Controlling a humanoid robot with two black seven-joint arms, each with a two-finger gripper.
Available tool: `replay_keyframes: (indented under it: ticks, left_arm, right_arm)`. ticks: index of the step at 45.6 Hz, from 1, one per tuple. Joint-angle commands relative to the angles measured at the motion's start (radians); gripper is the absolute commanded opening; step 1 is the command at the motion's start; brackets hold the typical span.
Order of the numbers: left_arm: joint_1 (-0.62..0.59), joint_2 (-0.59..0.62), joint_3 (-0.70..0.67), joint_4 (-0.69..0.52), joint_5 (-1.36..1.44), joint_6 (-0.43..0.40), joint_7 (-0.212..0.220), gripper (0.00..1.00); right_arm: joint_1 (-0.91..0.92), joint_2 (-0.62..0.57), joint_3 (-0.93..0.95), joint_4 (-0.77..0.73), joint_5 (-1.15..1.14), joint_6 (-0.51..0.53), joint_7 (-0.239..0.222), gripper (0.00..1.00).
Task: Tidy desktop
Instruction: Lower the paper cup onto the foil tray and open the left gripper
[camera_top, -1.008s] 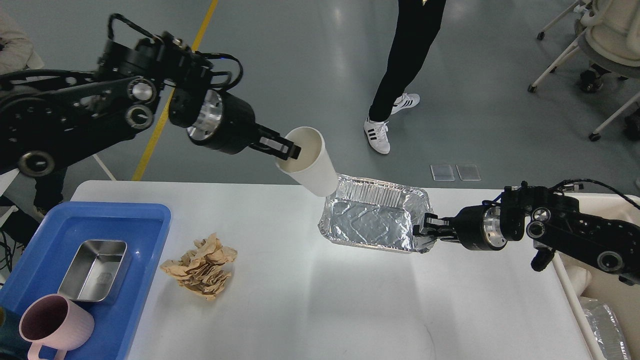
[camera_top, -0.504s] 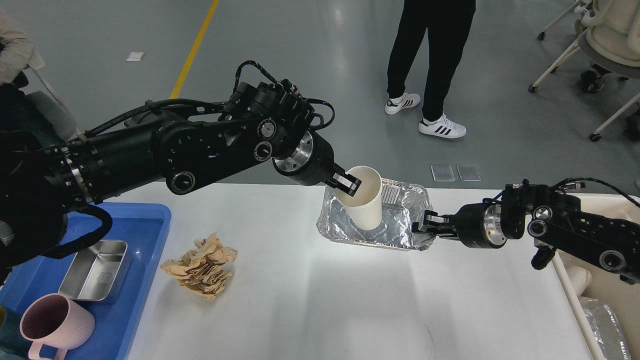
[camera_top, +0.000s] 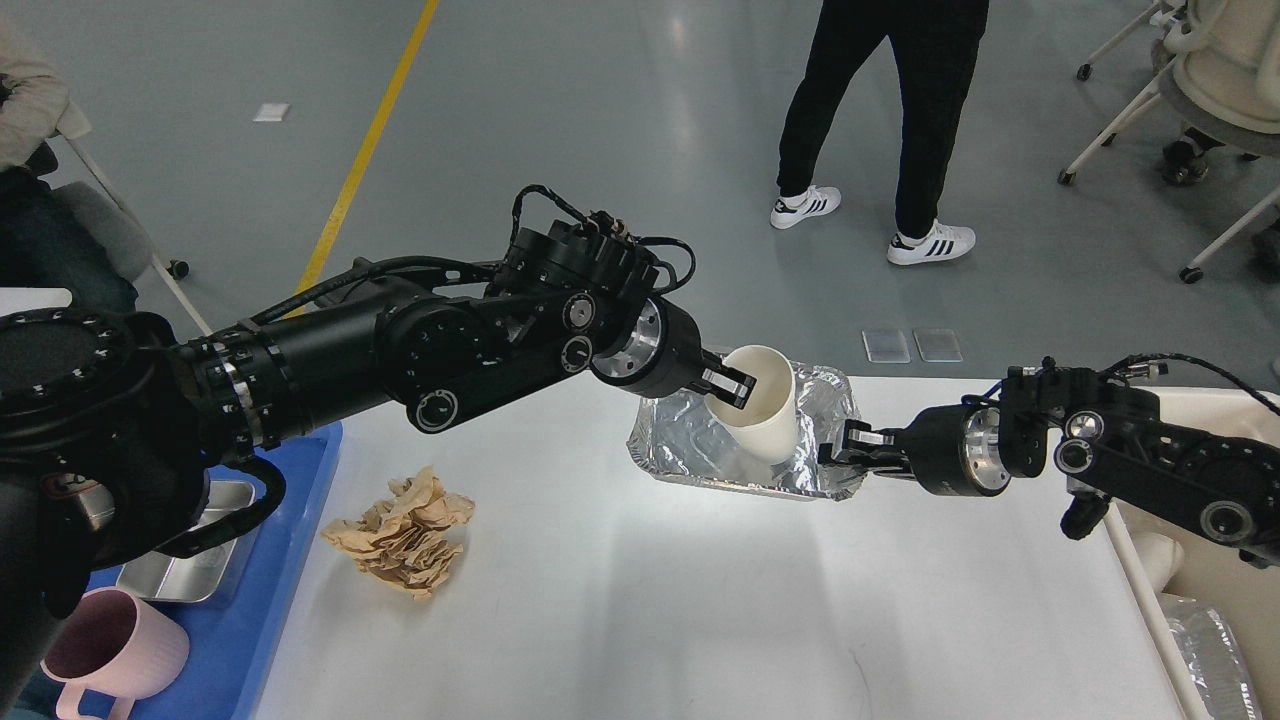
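left pincer (camera_top: 733, 385) gripping cup (camera_top: 765, 400) rim

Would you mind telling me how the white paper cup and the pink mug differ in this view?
The white paper cup is handleless, while the pink mug has a handle. The cup sits inside the foil tray, gripped at its rim by the left end effector; the mug stands free in the blue tray. Both are upright and look empty.

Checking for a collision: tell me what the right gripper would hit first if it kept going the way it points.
The right gripper points left and already pinches the foil tray at its near right corner. Pushing on, it would shove that tray, then probably meet the paper cup standing inside; depth is uncertain.
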Motion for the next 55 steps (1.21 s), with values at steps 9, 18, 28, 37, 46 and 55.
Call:
replay_keyframes:
  ticks: [9, 18, 28, 37, 46, 55]
  left_arm:
    - [0.006, -0.017, 0.004, 0.008, -0.003, 0.04, -0.01, 0.89]
    - [0.009, -0.042, 0.004, 0.008, -0.005, 0.032, -0.009, 0.96]
    - [0.004, -0.04, 0.006, 0.008, -0.001, 0.028, -0.01, 0.97]
    - [0.003, -0.037, 0.016, 0.008, -0.001, 0.028, -0.007, 0.97]
    - [0.0, -0.036, 0.016, 0.008, -0.001, 0.029, -0.007, 0.97]
    - [-0.002, -0.033, 0.016, 0.008, -0.001, 0.028, -0.007, 0.97]
  right_arm:
    - [-0.003, 0.0, -0.001, 0.003, 0.0, -0.001, 0.0, 0.0]
    - [-0.005, -0.001, 0.001, 0.003, 0.0, -0.001, 0.0, 0.0]
    - [-0.005, -0.001, -0.001, 0.001, 0.0, -0.001, 0.0, 0.0]
    - [-0.005, -0.001, -0.001, 0.001, 0.0, -0.001, 0.0, 0.0]
    - [-0.006, -0.001, -0.001, 0.001, 0.0, -0.001, 0.0, 0.0]
    - [-0.006, -0.001, -0.001, 0.001, 0.0, -0.001, 0.0, 0.0]
